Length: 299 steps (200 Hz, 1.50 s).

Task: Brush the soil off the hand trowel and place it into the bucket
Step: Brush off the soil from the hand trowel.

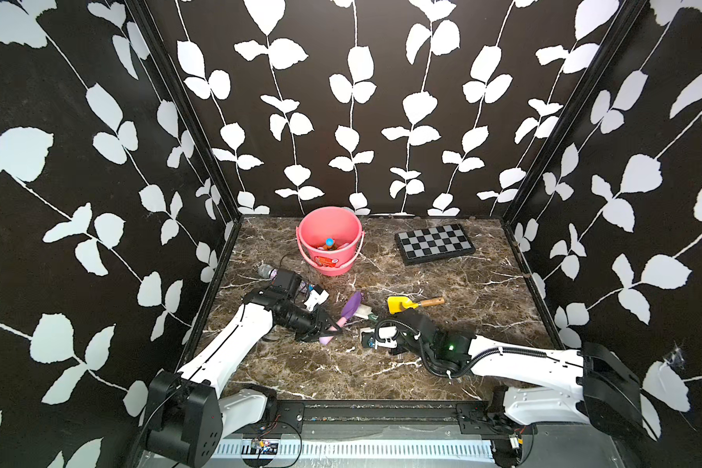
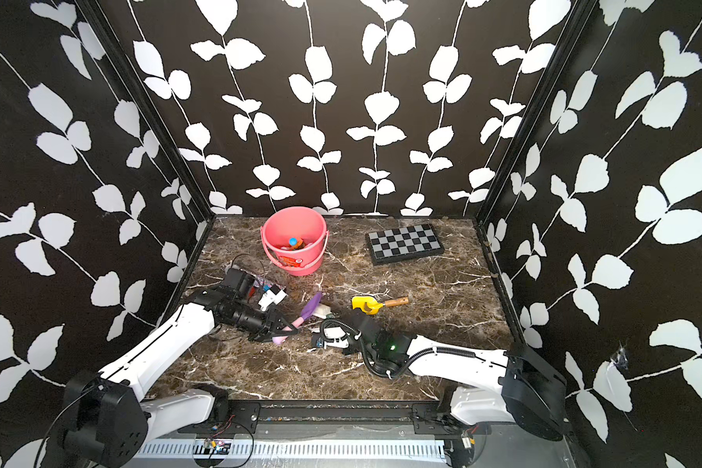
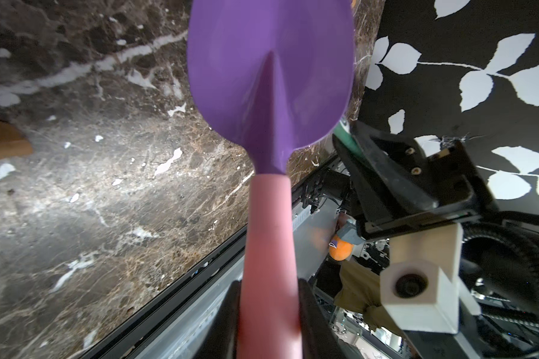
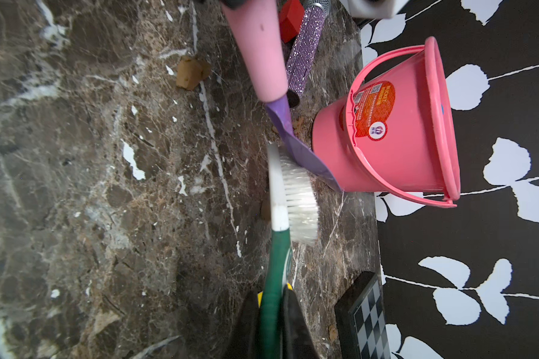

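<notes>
The hand trowel (image 1: 351, 304) has a purple blade (image 3: 271, 71) and a pink handle (image 3: 269, 248). My left gripper (image 3: 269, 310) is shut on that handle and holds the trowel low over the table's middle, blade pointing away. My right gripper (image 4: 273, 310) is shut on the green handle of a white-bristled brush (image 4: 299, 192), and the bristles meet the blade (image 4: 296, 149). No soil shows on the blade face in the left wrist view. A brown soil lump (image 4: 192, 73) lies on the marble. The salmon-pink bucket (image 1: 333, 267) stands upright at the back, behind the trowel.
A yellow trowel with a wooden handle (image 1: 398, 304) lies just right of the brush. A chessboard (image 1: 433, 243) lies at the back right. A glittery purple cylinder (image 4: 305, 52) and a red block (image 4: 290, 18) sit by the left arm. A blue-capped item (image 1: 329, 242) is inside the bucket.
</notes>
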Each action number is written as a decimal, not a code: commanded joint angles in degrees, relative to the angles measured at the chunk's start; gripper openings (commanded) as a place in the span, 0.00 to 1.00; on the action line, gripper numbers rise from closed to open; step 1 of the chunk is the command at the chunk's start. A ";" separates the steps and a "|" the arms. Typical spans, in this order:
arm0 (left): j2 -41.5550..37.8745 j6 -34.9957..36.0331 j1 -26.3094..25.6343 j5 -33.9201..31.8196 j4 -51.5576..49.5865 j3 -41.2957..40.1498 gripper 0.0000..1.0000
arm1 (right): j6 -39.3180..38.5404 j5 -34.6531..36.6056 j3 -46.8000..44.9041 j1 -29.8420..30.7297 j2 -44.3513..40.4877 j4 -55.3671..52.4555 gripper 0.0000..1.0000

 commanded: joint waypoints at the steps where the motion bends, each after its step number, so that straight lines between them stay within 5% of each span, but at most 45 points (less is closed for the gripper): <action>1: -0.38 3.78 -0.55 -3.30 -5.44 1.60 0.00 | -1.84 2.83 2.68 -2.28 1.12 2.44 0.00; 90: 0.12 5.51 -0.74 -6.50 -7.60 4.98 0.00 | 4.43 -1.88 0.88 2.15 2.96 -0.15 0.00; 141: 0.99 8.86 -3.69 -16.33 -11.91 7.04 0.00 | 2.67 -0.72 4.52 4.67 3.31 0.10 0.00; 189: 1.90 10.20 -8.34 -23.23 -14.34 8.30 0.00 | 2.17 1.45 4.40 0.06 3.68 0.90 0.00; 258: 2.25 12.25 -8.37 -27.91 -15.24 10.29 0.00 | 9.71 7.59 1.23 -3.61 4.78 -0.93 0.00; 299: 2.10 13.31 -8.46 -32.02 -16.47 11.83 0.00 | 17.43 6.06 0.16 -5.79 -2.26 -1.08 0.00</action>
